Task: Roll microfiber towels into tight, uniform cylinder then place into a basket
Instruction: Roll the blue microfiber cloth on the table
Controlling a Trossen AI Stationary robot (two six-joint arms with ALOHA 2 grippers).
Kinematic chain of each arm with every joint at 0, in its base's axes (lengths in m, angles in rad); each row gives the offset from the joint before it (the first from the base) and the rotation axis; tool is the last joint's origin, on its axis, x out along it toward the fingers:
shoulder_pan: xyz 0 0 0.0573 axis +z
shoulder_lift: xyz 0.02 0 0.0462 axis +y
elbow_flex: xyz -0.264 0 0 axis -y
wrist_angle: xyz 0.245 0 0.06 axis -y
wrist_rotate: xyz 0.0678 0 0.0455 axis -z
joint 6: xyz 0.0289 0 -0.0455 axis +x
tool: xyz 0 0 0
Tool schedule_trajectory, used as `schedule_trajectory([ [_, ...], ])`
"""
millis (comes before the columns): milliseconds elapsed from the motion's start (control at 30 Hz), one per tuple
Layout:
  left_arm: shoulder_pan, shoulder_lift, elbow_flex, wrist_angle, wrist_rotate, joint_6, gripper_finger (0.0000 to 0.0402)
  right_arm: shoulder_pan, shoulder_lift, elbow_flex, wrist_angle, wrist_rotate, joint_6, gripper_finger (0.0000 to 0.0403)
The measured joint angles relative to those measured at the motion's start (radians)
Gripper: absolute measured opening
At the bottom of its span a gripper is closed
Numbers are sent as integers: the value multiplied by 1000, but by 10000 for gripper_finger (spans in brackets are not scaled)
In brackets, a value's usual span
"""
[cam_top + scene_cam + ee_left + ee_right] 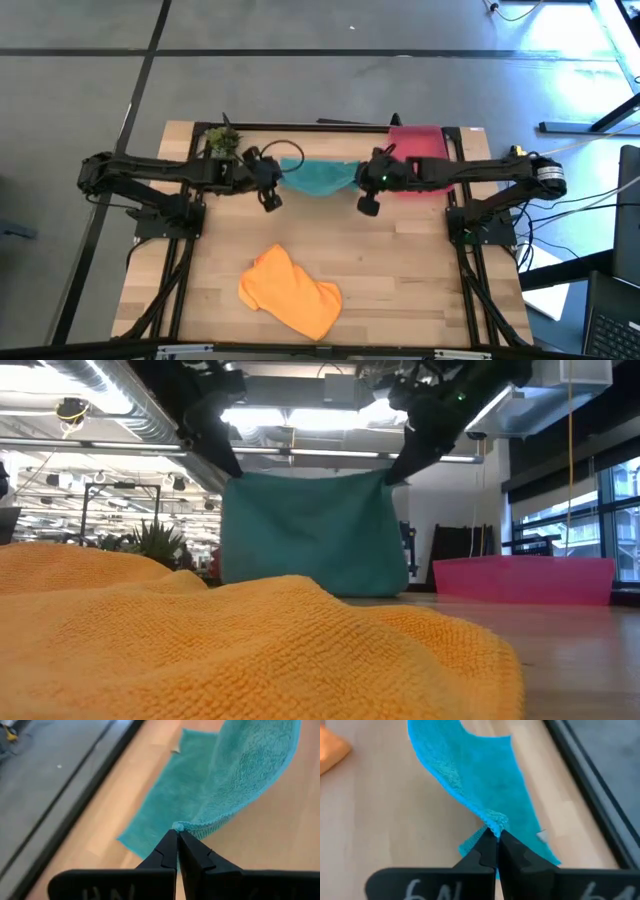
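L gripper (176, 836) and R gripper (496, 836) each pinched shut on a top corner of the teal towel (318, 175), lifted at table's (400, 270) far edge. Its lower edge trailed on the wood, beside pink basket (415, 135). Orange towel (290, 292) lay crumpled near front edge w/ bare wood between.

Bright overhead light, blurred foreground

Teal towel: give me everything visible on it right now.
The teal towel is a soft, looped microfiber cloth, unrolled. It hangs between both arms: the left pincer is shut on one top corner, the right pincer on the other. The top edge sags slightly. Its lower part trails on the wooden table at the far side, near the basket.
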Motion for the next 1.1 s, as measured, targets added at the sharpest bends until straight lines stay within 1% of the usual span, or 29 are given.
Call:
schedule_trajectory([
  [133,-64,0,-21,2,0,-62,0,48,24,0,-16,0,58,5],
  [333,-154,0,-57,5,28,-130,0,128,48,0,-94,0,187,5],
  [467,-204,0,-89,6,31,-207,0,188,82,0,-106,-1,276,5],
  [567,-241,0,-121,6,71,-264,0,230,113,0,-104,-2,333,6],
  [700,-283,0,-165,13,114,-356,0,269,160,0,-101,-53,395,6],
  [800,-315,0,-194,16,120,-417,0,289,194,0,-100,-98,423,6],
  [900,-344,0,-210,18,133,-448,0,297,218,0,-97,-137,442,6],
  [1000,-358,0,-213,11,139,-466,0,298,225,0,-106,-140,441,6],
  [1100,-351,0,-213,11,94,-468,0,282,225,0,-106,-119,425,6],
])
